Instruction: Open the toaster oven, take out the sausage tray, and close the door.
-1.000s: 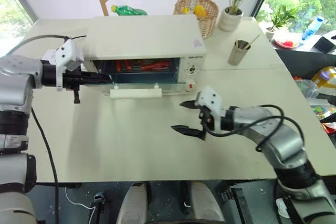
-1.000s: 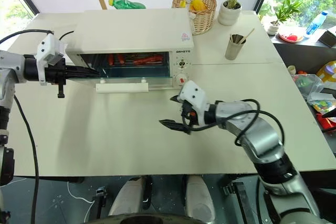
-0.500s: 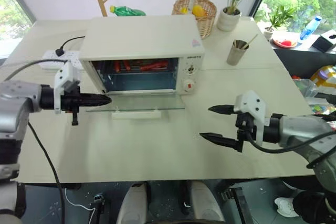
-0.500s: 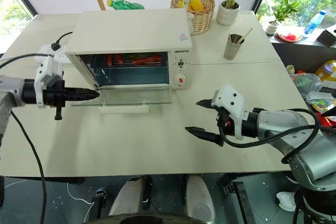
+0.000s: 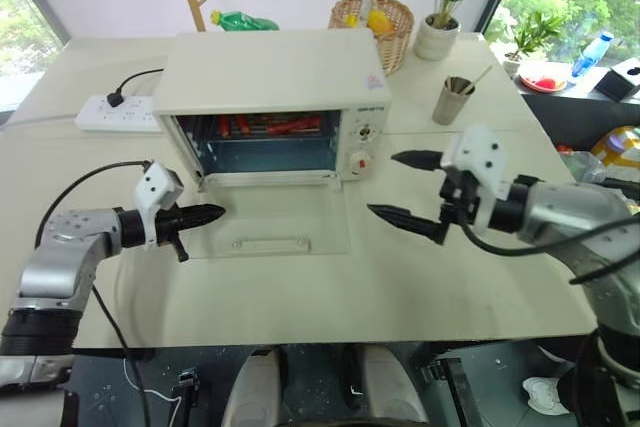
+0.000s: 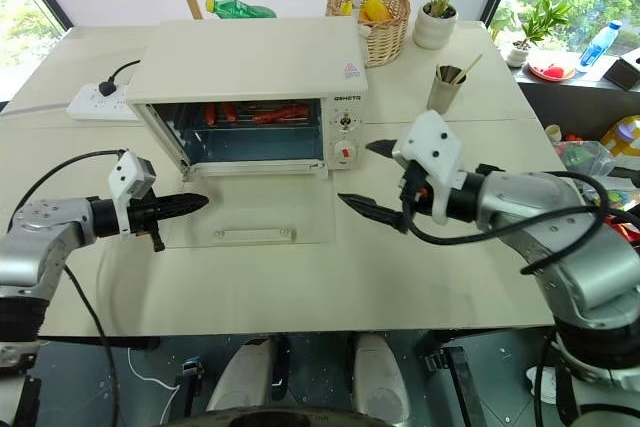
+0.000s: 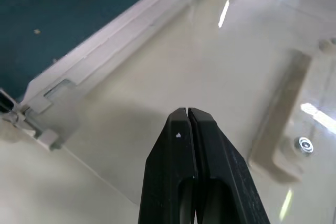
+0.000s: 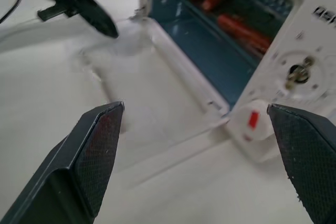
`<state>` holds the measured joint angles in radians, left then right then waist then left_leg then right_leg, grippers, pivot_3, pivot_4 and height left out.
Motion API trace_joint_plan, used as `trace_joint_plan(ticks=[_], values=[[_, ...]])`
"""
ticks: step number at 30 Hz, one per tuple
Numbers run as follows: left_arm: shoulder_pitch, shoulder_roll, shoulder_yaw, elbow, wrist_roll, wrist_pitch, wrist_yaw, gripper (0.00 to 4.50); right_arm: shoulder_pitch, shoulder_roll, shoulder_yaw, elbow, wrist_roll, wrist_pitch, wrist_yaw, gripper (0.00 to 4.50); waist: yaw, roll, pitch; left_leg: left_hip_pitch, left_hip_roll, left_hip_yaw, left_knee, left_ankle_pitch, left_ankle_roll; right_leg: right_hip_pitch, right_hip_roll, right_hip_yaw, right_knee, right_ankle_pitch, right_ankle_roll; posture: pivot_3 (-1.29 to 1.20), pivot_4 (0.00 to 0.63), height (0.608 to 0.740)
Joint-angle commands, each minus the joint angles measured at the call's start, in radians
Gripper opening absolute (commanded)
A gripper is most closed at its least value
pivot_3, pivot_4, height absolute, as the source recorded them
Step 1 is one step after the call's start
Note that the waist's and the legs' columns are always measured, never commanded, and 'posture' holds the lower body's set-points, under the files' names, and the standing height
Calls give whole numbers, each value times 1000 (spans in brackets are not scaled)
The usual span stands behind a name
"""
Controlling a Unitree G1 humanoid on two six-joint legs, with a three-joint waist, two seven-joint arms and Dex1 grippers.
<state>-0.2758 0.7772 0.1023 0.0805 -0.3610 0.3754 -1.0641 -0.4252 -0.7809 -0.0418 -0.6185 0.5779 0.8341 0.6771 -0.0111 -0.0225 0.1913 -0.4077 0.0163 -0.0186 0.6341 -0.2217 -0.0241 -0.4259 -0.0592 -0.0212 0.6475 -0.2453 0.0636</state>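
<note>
The cream-white toaster oven (image 5: 270,72) stands open at the table's middle back. Its glass door (image 5: 300,227) lies flat on the table, bar handle (image 5: 270,244) toward me. Inside, red-orange sausages on the sausage tray (image 5: 272,127) show on the rack, also seen in the right wrist view (image 8: 236,24). My left gripper (image 5: 215,213) is shut and empty, its tip over the door's left edge (image 7: 187,111). My right gripper (image 5: 384,185) hangs wide open and empty just in front of the oven's knob panel, by the red knob (image 8: 253,119).
A white power strip (image 5: 118,112) with a black cable lies left of the oven. Behind and right of the oven stand a wicker basket (image 5: 375,22), a potted plant (image 5: 440,32) and a metal cup (image 5: 455,99). A green bottle (image 5: 240,19) lies at the back.
The door has swung from partly open down to flat on the table. My left gripper came down and toward me with it. My right gripper rose toward the oven's right panel.
</note>
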Motion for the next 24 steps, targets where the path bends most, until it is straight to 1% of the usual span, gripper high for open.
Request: trace_joint_plan(ticks=[1,4,6,8,12,14,19,24], values=[[5,-14,-4,24,31,-24,39,28,-48,29,72,30,-98,-72,-42,4500,0,0,0,0,0,0,0,0,0,0,0,0,0,0,0,0,150,740],[15,-24,5,14,23,-21,58,28,-80,63,162,68,-193,-129,-68,4500,0,0,0,0,0,0,0,0,0,0,0,0,0,0,0,0,150,740],[25,-10,48,-22,-30,31,54,28,-103,95,242,99,-277,-186,-84,4500,-2,0,0,0,0,0,0,0,0,0,0,0,0,0,0,0,150,740],[39,22,110,-69,-108,104,29,28,-131,138,308,137,-343,-224,-101,4500,-9,0,0,0,0,0,0,0,0,0,0,0,0,0,0,0,150,740],[53,109,275,-178,-325,314,-22,28,-195,211,431,258,-493,-356,-105,4500,-7,-1,0,0,1,0,0,0,0,-2,2,1,1,0,0,0,150,740],[52,137,332,-207,-388,375,-17,28,-226,253,461,324,-540,-398,-110,4500,-6,-1,0,0,1,0,0,0,0,-2,2,1,1,0,0,0,150,740],[61,193,432,-250,-461,451,5,28,-345,370,543,572,-693,-560,-145,4500,-7,-1,0,0,0,0,0,0,0,-1,0,1,1,0,0,0,150,740],[73,183,463,-281,-468,445,57,28,-452,473,557,855,-782,-699,-184,4500,-7,-2,0,0,0,0,-1,0,0,-1,0,1,1,0,0,0,150,740]])
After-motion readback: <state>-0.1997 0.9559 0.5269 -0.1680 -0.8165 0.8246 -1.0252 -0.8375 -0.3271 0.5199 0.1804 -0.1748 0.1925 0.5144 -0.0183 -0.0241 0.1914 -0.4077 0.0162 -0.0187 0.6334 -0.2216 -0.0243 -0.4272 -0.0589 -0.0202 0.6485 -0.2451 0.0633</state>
